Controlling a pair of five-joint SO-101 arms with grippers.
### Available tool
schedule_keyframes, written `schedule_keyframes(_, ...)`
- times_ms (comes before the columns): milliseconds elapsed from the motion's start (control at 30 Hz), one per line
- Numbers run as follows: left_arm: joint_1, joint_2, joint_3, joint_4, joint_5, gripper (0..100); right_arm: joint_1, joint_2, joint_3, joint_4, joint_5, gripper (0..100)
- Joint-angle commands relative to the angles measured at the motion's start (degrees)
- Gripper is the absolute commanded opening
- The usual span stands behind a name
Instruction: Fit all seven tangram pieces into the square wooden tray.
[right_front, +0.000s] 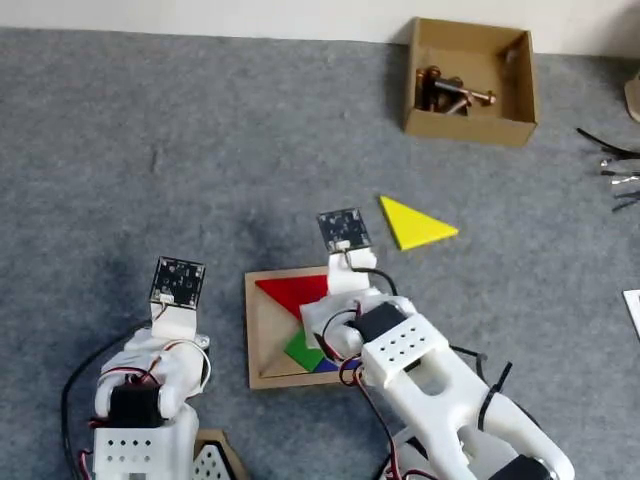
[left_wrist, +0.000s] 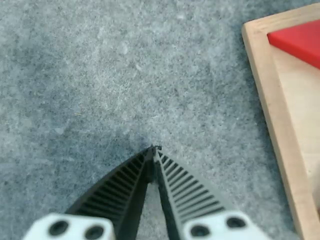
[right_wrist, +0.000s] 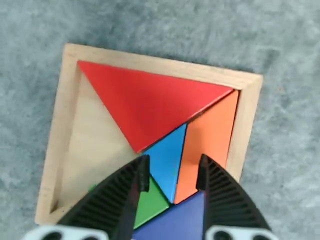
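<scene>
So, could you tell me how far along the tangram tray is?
Done: red triangle, light blue triangle, orange piece, green piece and dark blue piece lie in the tray. In hand: nothing; the right gripper hovers open over them. Left: the yellow triangle, on the carpet.

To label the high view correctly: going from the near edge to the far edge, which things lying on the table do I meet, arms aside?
wooden tray → yellow triangle → cardboard box
</scene>
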Motion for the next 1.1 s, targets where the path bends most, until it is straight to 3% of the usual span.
schedule_keyframes(0,-0.84,-0.31,1.10,0.18,0.53,1,5.14,-2.42,-1.98,3.30,11.08,14.9)
schedule_keyframes(67,-0.84,-0.31,1.10,0.18,0.53,1,7.34,-2.86,-4.35,5.41,14.42,14.9)
schedule_keyframes(400,-0.84,-0.31,1.10,0.18,0.53,1,11.91,-11.30,-6.11,6.29,15.74,14.9)
schedule_keyframes(1067,-0.84,-0.31,1.10,0.18,0.53,1,11.65,-38.37,12.97,6.29,15.91,14.9)
